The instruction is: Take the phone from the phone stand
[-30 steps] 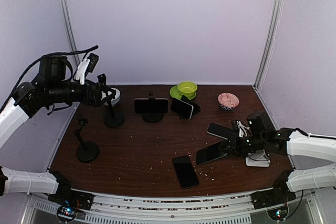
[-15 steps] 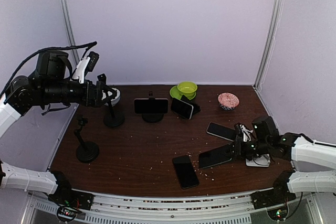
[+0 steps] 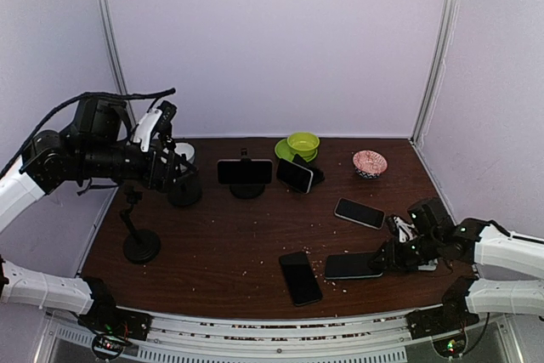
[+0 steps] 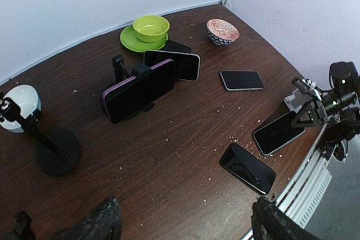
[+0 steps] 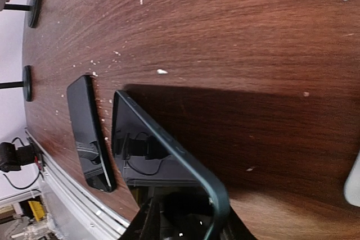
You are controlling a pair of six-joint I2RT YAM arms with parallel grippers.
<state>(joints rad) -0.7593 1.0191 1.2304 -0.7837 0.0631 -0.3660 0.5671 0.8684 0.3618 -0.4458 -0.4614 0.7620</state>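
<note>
Surface (image 3: pixel 221 235): dark wood, scattered with pale crumbs.
Phone stand (image 3: pixel 247 190): black, placed at centre rear of the surface.
Clamped phone (image 3: pixel 245 171): held sideways in the phone stand, purple-edged case, dark screen – not removed.
Left tool (image 4: pixel 184 209): raised above the left rear of the surface, fingers spread wide, nothing between them.
Right tool (image 3: pixel 387 258): lowered at the front right, its tips at the end of the dark phone; whether the jaws are gripping or parted cannot be told.
Dark phone (image 3: pixel 353 265): found low at the surface, at the right tool's tips – whether it rests fully flat cannot be told.
Front phone (image 3: pixel 300 278): laid flat, just left of the dark phone, close to the near edge.
Right phone (image 3: pixel 359 212): laid flat, behind the dark phone.
Leaning phone (image 3: pixel 294 175): propped by the green plate, just right of the phone stand.
Green bowl (image 3: pixel 303 141): set on a green plate (image 3: pixel 282 150), rear centre.
Patterned bowl (image 3: pixel 370 162): rear right.
White bowl (image 4: pixel 22 99): rear left.
Bare stands: one by the white bowl (image 3: pixel 184 190), one nearer the front left (image 3: pixel 140 244), both without phones.
</note>
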